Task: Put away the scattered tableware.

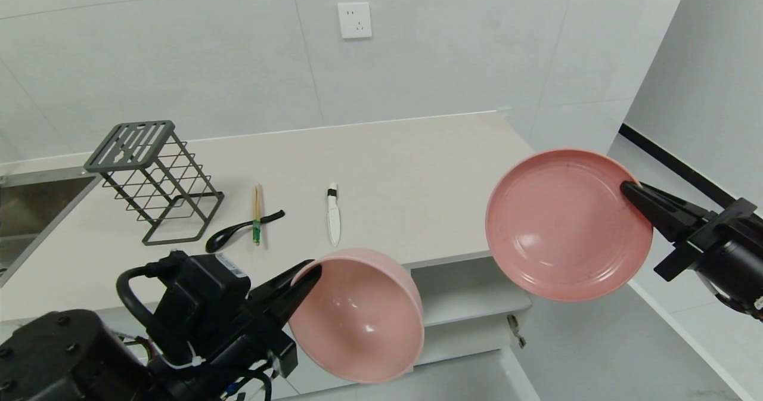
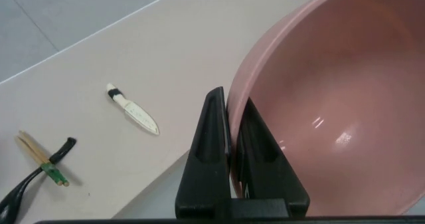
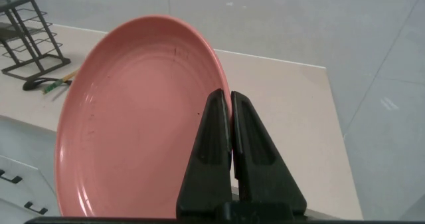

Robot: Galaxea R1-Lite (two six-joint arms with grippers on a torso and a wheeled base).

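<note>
The pale counter (image 1: 405, 151) runs along the tiled wall, and the black wire rack (image 1: 154, 180) standing on it is the thing to steer by. Left of the rack a steel sink (image 1: 36, 207) is let into the countertop.

Well off to the rack's right, out past the counter's end and up in the air, hangs a pink plate (image 1: 560, 225). It is tilted nearly on edge, with its face turned away from the rack. The right gripper (image 1: 626, 187) has its two black fingers pinched together on the plate's far rim.

Nearer than the rack and to its right, beyond the counter's front edge, is a pink bowl (image 1: 357, 317). It is tipped on its side, so the hollow shows. The left gripper (image 1: 311, 268) is clamped on the bowl's rim, one finger inside and one outside.

Three small pieces lie flat on the counter, right of the rack. A white knife (image 1: 332, 213) lies farthest out, apart from the others. A black spoon (image 1: 238, 231) has its bowl just beside the rack's foot. A pair of wooden chopsticks (image 1: 257, 213) with a green band crosses the spoon's handle.
</note>
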